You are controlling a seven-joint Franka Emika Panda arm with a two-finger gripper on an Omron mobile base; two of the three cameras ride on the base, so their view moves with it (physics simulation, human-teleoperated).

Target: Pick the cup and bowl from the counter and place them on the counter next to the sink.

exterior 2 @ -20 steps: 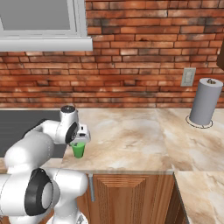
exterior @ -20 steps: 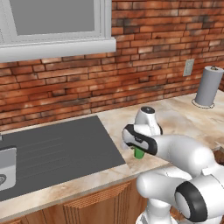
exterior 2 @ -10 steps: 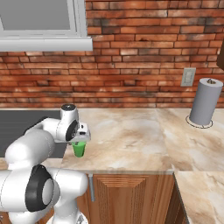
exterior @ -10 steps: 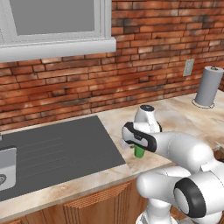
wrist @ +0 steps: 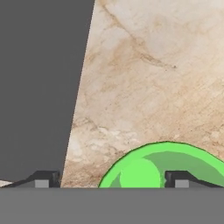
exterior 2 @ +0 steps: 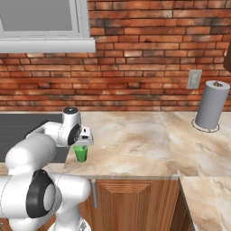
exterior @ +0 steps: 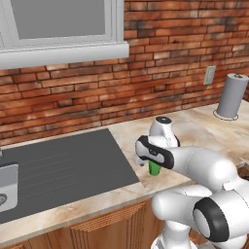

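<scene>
The small green cup (exterior: 155,168) (exterior 2: 81,154) (wrist: 162,166) stands upright on the beige counter (exterior: 194,127) (exterior 2: 135,135) (wrist: 153,65), just right of the dark grey sink (exterior: 63,165) (exterior 2: 18,127) (wrist: 39,87) surface. My gripper (exterior: 151,162) (exterior 2: 82,144) (wrist: 110,180) hovers right over the cup, pointing down, open. In the hand view one fingertip (wrist: 179,179) sits over the cup's inside and the other over the sink's edge, neither pressing the cup's wall. The bowl is out of view.
A grey paper-towel roll (exterior: 232,96) (exterior 2: 211,104) stands at the back right by a wall outlet (exterior: 209,75) (exterior 2: 194,79). A brick wall backs the counter. The counter's front edge runs close in front of the cup.
The jaws were shut on the cup and have now spread open, letting it go. The cup stands on the counter in the same spot; the arm has barely moved.
</scene>
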